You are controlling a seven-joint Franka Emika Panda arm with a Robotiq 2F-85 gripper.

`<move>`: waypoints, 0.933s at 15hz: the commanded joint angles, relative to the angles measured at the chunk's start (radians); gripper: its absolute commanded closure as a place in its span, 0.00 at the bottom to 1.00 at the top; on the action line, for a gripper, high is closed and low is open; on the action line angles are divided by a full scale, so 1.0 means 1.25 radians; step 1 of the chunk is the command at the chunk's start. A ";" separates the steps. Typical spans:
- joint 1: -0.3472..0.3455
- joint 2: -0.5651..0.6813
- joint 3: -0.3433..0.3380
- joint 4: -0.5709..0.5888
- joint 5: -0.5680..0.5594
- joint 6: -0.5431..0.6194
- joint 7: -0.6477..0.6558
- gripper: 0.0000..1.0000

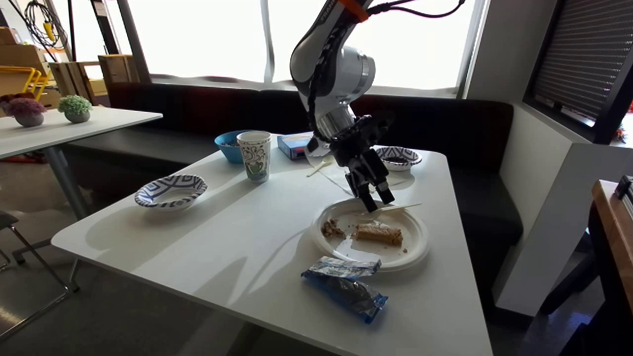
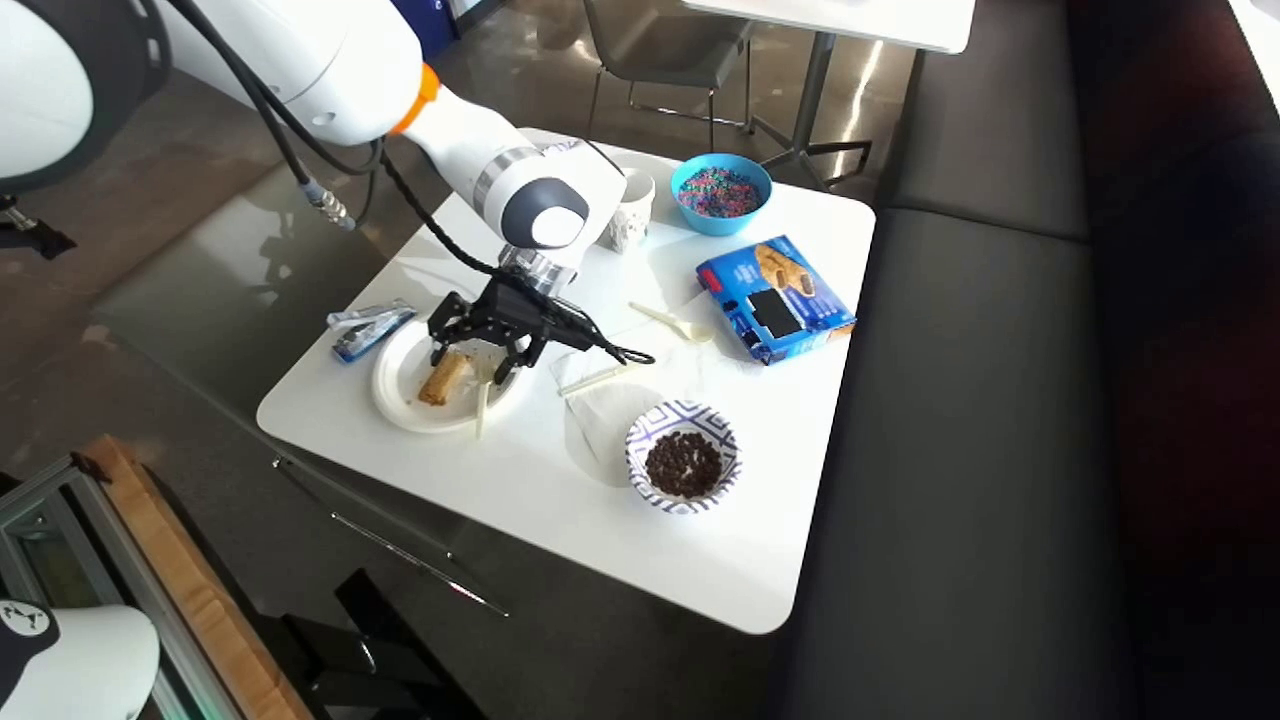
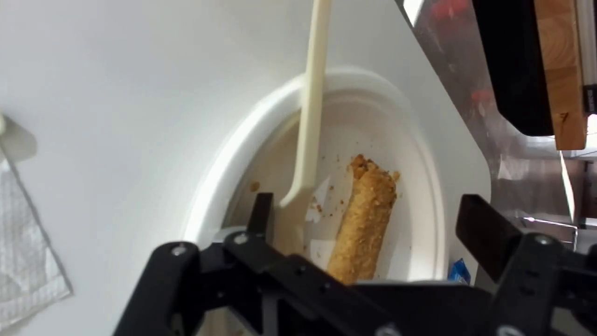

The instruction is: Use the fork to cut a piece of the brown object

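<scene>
Your gripper (image 1: pixel 377 199) hangs over the plate with its fingers spread wide and nothing held. Closest to it is the fork (image 3: pixel 311 116), its head end on the plate and its handle running out past the rim. In the wrist view it sits just inside the finger at the left; whether they touch, you can't tell, and the tines don't show. Your coming move turns on this: the fork's long axis runs across the line from finger to finger, so closing should pinch it by its sides with little turn of your wrist. You look nearer its head than its handle tip, so you may want to travel along the handle first.

Next out, the brown bar (image 3: pixel 366 219) lies on the plate (image 3: pixel 429 200) roughly alongside the fork, on the side away from that left finger. In the wrist view it also falls within your gap, so closing low from here could catch it; shifting toward the fork's side should leave it out. Crumbs (image 1: pixel 332 229) lie by one end of the bar.

Beyond the bar, just beside the plate, a blue wrapper (image 1: pixel 348 291) lies on the worktop (image 1: pixel 217 237). Off the fork's side you have a napkin (image 2: pixel 600 425), then a spoon (image 2: pixel 680 322) and, farther, a blue box (image 2: pixel 778 298).
</scene>
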 commanded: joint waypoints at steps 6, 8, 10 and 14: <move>0.009 -0.079 0.015 -0.137 -0.029 0.049 0.113 0.00; 0.010 -0.089 0.015 -0.151 -0.029 0.046 0.139 0.00; 0.009 -0.097 0.014 -0.163 -0.029 0.055 0.161 0.00; 0.003 -0.103 0.014 -0.174 -0.032 0.090 0.172 0.00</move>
